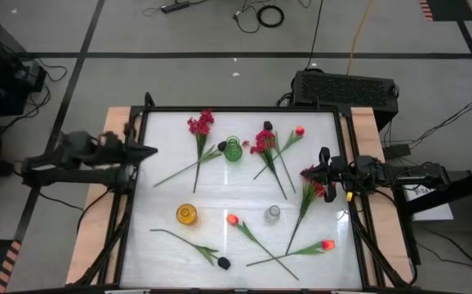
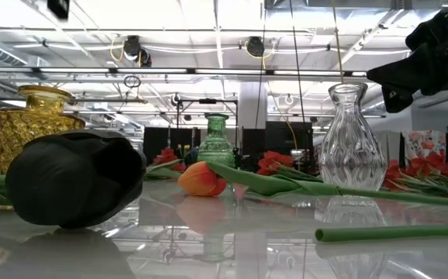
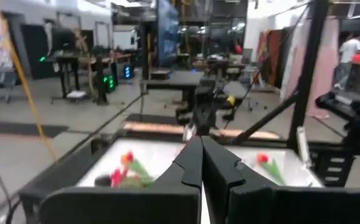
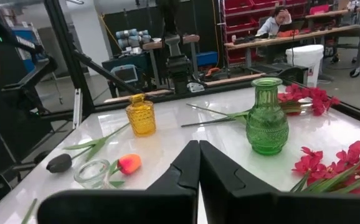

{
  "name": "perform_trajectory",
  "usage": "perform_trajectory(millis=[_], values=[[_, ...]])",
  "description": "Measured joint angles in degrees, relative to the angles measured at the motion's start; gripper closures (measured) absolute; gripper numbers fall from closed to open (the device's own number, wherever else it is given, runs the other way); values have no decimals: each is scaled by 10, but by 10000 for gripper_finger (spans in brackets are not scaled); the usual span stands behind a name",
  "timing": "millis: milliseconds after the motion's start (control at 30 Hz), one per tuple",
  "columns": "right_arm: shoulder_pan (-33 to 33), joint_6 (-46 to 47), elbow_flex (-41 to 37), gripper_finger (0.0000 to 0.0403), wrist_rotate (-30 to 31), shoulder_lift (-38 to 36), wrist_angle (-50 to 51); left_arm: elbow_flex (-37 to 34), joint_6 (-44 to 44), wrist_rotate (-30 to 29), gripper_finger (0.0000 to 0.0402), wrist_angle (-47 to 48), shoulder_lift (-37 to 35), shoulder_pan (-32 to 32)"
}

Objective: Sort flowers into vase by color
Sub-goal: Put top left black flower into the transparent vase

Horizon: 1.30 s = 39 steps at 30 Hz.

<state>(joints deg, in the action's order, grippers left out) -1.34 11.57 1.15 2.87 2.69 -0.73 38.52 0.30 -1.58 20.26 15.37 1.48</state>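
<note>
I see every flower lying loose on the white surface (image 1: 220, 192): crimson sprays (image 1: 201, 125), orange tulip buds (image 1: 233, 219) and black blooms (image 1: 223, 263), scattered around the green vase (image 1: 233, 150), amber vase (image 1: 187, 214) and clear vase (image 1: 273, 214). My left pincer (image 1: 150, 151) hovers closed and empty at the left edge; the right pincer (image 1: 324, 170) is closed too, apparently empty, over a crimson spray.
</note>
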Motion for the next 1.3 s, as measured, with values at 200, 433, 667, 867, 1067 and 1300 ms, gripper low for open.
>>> perform_trajectory(millis=[200,433,667,867,1067,1300], values=[[0,0,0,403,2,0,0,186,52,20,400,66,129,0],[0,4,0,402,75,0,-11,256,16,20,397,62,231,-1],[0,13,12,399,94,11,0,219,-20,8,378,36,271,-17],[0,44,43,399,92,42,11,184,-1,-3,376,-15,300,-49],[0,27,174,399,125,108,111,144,-9,-64,375,-67,316,-63],[0,9,381,399,124,214,235,118,-14,-77,375,-97,330,-63]])
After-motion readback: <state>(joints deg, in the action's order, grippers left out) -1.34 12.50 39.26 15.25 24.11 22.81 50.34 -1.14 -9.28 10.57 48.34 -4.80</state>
